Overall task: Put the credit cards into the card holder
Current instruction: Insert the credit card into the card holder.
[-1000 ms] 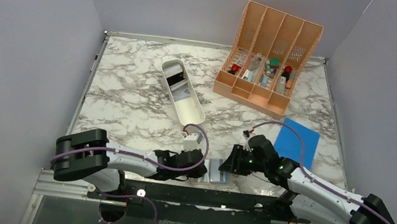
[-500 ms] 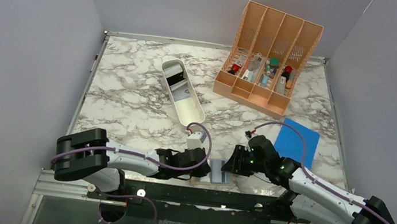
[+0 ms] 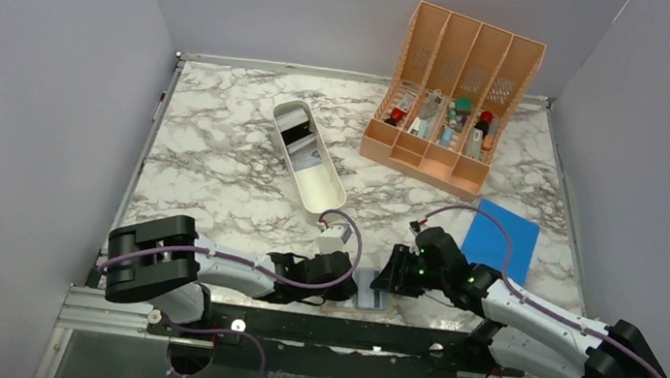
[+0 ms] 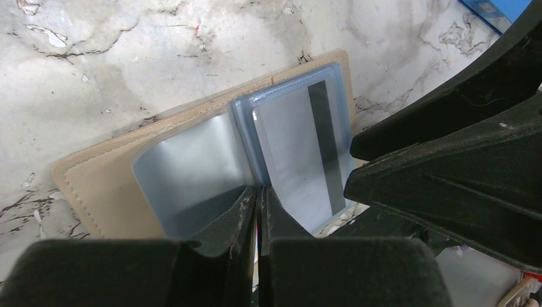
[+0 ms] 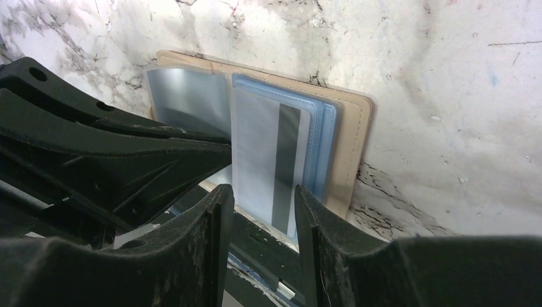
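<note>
The card holder [image 3: 368,293] lies open at the table's near edge, tan outside [image 4: 96,185], blue-grey sleeves inside [image 5: 323,137]. A pale credit card [image 4: 294,153] with a dark stripe [image 5: 284,160] lies at its right-hand sleeve, its near end within the holder's edge. My left gripper [image 3: 350,283] is shut, its tips [image 4: 257,192] at the fold between the sleeves. Just short of the card's near end, my right gripper [image 3: 385,280] stands open [image 5: 263,198]. More credit cards [image 3: 301,143] lie in the white tray.
The long white tray [image 3: 321,187] lies mid-table behind the left arm. A peach slotted organizer [image 3: 456,97] with small items stands at the back right. A flat bright-blue rectangle [image 3: 502,240] lies beside the right arm. The metal frame rail [image 3: 313,328] runs just below the holder.
The left arm has shifted slightly right, toward the holder. The right gripper has stayed by the holder's right side, its jaws barely wider.
</note>
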Controlling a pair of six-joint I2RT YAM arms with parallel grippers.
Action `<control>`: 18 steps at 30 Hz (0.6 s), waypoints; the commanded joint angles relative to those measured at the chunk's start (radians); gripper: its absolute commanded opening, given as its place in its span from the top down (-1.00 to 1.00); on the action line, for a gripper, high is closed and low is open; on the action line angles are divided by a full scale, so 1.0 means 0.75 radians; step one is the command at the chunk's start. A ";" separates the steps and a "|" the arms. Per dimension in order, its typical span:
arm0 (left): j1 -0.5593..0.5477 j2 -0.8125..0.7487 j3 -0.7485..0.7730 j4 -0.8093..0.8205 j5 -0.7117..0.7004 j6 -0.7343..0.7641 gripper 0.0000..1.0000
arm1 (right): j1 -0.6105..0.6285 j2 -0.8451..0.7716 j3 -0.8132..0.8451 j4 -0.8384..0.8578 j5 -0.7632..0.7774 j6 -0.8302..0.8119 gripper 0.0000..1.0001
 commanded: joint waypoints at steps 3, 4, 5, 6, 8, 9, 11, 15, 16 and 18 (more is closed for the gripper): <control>0.004 0.022 -0.001 0.028 0.025 -0.001 0.85 | 0.006 0.030 -0.030 0.080 -0.028 0.007 0.09; 0.003 0.024 -0.003 0.031 0.025 -0.001 0.85 | 0.006 0.035 -0.033 0.081 -0.028 0.007 0.09; 0.003 0.029 -0.002 0.034 0.027 -0.002 0.85 | 0.006 0.037 -0.033 0.082 -0.027 0.007 0.09; 0.004 0.032 0.000 0.037 0.029 -0.001 0.85 | 0.006 0.040 -0.034 0.081 -0.025 0.007 0.09; 0.003 0.038 0.006 0.033 0.031 0.002 0.85 | 0.006 0.044 -0.034 0.078 -0.015 0.004 0.09; 0.003 0.040 0.007 0.033 0.031 0.001 0.85 | 0.006 0.045 -0.034 0.072 -0.006 0.003 0.09; 0.004 0.041 0.007 0.036 0.032 0.002 0.85 | 0.006 0.045 -0.029 0.052 0.017 -0.002 0.09; 0.004 0.043 0.007 0.036 0.033 0.002 0.85 | 0.006 0.034 -0.015 -0.009 0.070 -0.021 0.09; 0.004 0.045 0.008 0.034 0.034 0.002 0.85 | 0.006 0.031 -0.012 -0.014 0.072 -0.024 0.08; 0.004 0.045 0.007 0.036 0.034 0.001 0.85 | 0.006 0.034 -0.013 -0.001 0.057 -0.029 0.08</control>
